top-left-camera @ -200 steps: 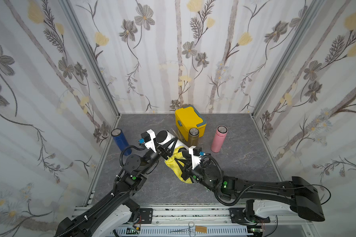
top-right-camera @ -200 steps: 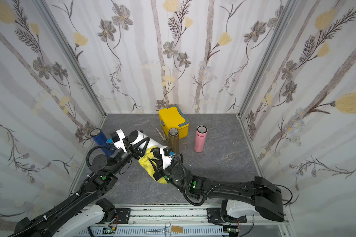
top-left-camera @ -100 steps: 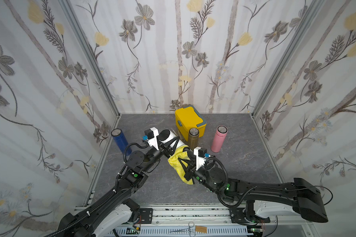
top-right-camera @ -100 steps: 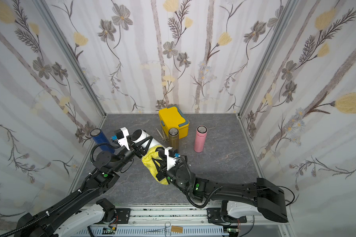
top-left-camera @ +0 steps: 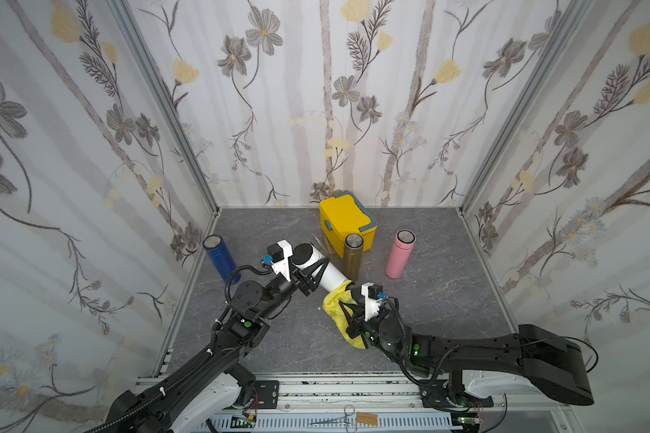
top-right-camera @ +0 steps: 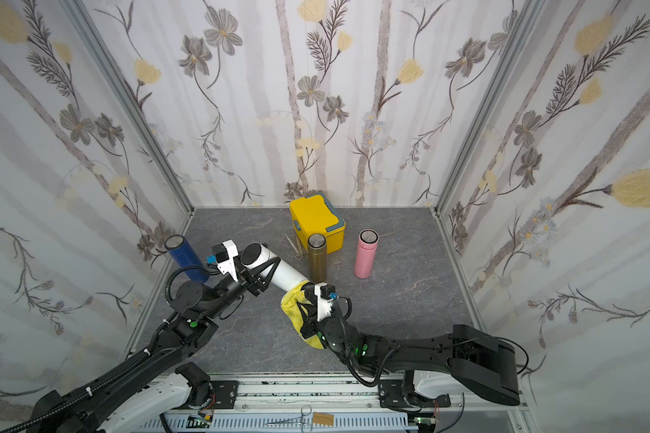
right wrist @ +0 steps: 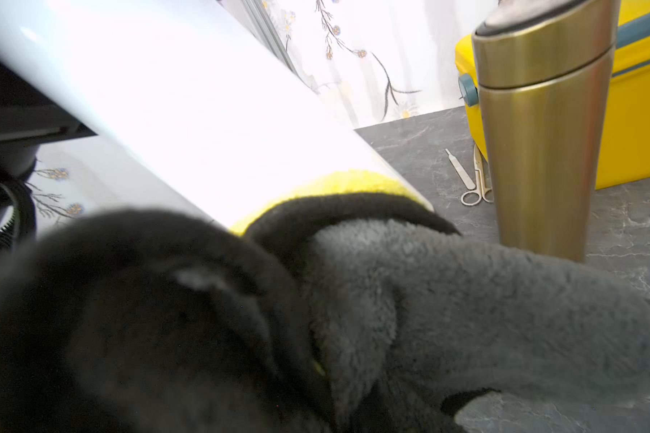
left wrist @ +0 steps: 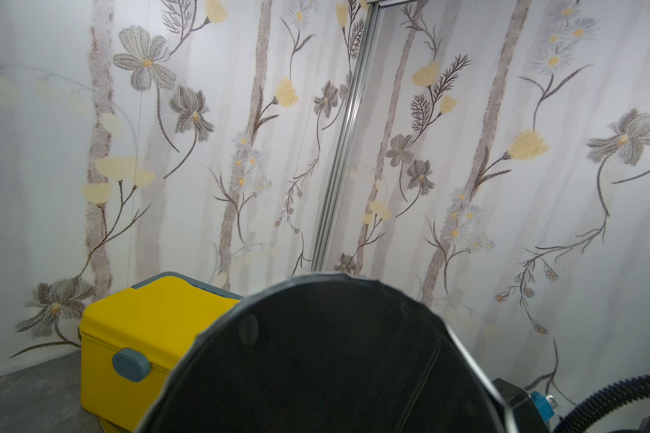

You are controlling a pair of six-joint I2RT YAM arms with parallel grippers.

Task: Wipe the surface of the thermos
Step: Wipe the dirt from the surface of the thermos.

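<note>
My left gripper [top-left-camera: 310, 280] is shut on a white thermos [top-left-camera: 329, 275] with a black lid, holding it tilted above the floor in both top views [top-right-camera: 288, 275]. A yellow cloth [top-left-camera: 336, 309], grey on its other side, wraps the thermos's lower end. My right gripper [top-left-camera: 348, 298] is shut on this cloth and presses it against the thermos; cloth hides the fingertips. In the left wrist view the black lid [left wrist: 327, 356] hides the jaws. The right wrist view shows the white thermos body [right wrist: 203, 112] and the cloth [right wrist: 466, 300] close up.
A gold thermos [top-left-camera: 352, 258] stands right behind the cloth, with a pink thermos [top-left-camera: 400, 253] to its right. At the left wall is a blue thermos [top-left-camera: 218, 258]. At the back are a yellow box [top-left-camera: 346, 223] and small scissors [top-left-camera: 327, 245]. Walls enclose three sides.
My right gripper has drawn the cloth down the thermos toward its lower end, baring more white body. The left arm has shifted the thermos only slightly.
</note>
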